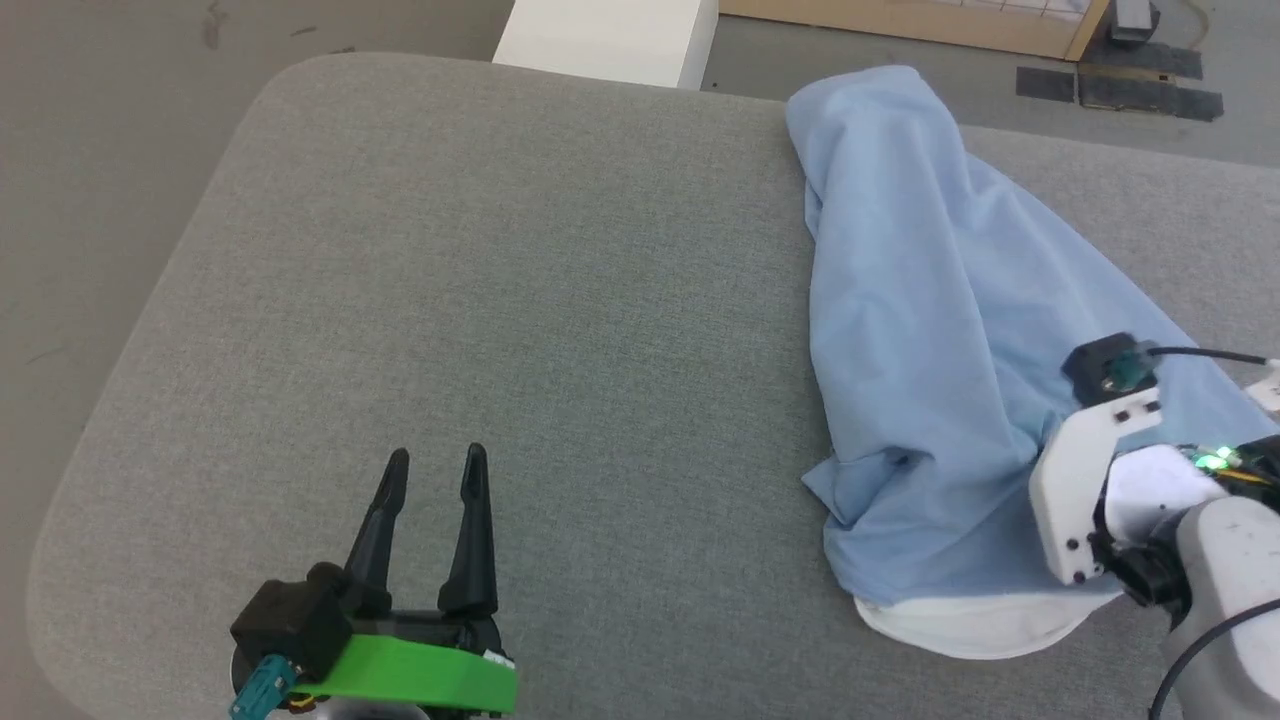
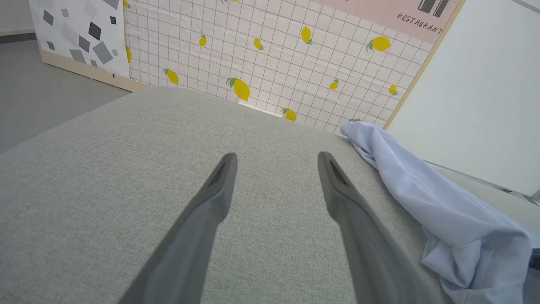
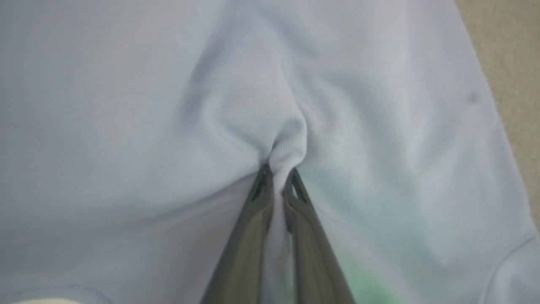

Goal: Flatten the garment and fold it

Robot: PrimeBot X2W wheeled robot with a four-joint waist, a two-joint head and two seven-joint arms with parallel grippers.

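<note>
The garment [image 1: 930,330], a light blue shirt with a white inside showing at its near end, lies bunched in a long heap on the right of the grey padded table [image 1: 500,300]. In the right wrist view my right gripper [image 3: 276,175] is shut on a pinched fold of the garment [image 3: 287,143]. In the head view its white wrist [image 1: 1085,480] sits over the cloth's near right part, and the fingers are hidden. My left gripper [image 1: 435,470] stands open over bare table at the lower left, well apart from the garment [image 2: 443,211], with nothing between its fingers [image 2: 219,181].
A white block [image 1: 610,40] stands beyond the table's far edge, beside a wooden-framed panel [image 1: 900,20]. A tiled lemon-pattern screen [image 2: 274,50] and a white board [image 2: 485,93] rise behind the table. The table's rounded left corner [image 1: 290,80] borders grey floor.
</note>
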